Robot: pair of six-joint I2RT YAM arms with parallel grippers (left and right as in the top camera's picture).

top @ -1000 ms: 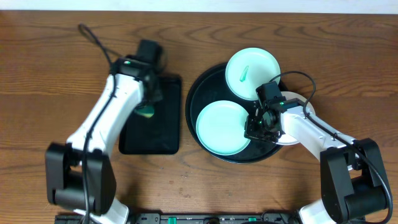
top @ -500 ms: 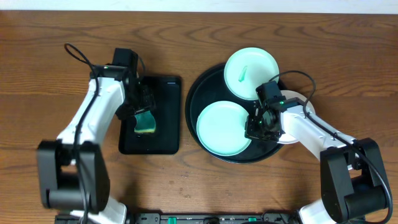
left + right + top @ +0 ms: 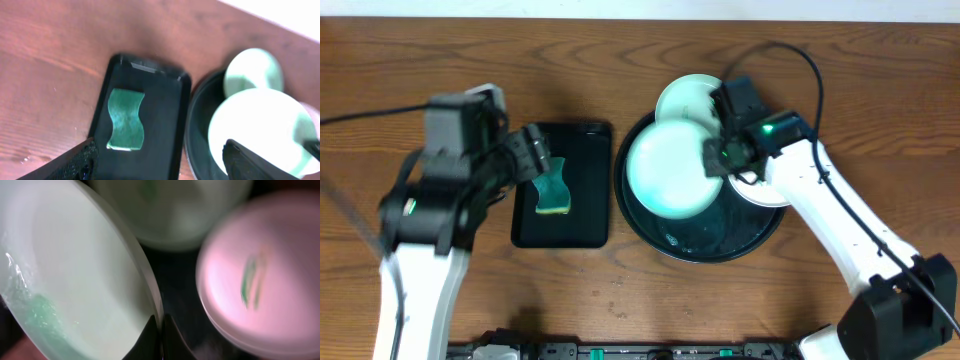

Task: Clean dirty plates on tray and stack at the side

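R gripper (image 3: 160, 335) clenched on rim of pale mint round plate (image 3: 665, 170); we fear thin pinch slips onto round black tray (image 3: 710, 245). L gripper (image 3: 160, 152) released.

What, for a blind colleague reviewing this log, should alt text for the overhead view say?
The right claw grips a mint-green plate by its rim over the round black tray. A second mint-green plate and a white plate sit partly covered beside it. The left claw hangs open near a green sponge on a rectangular black tray.
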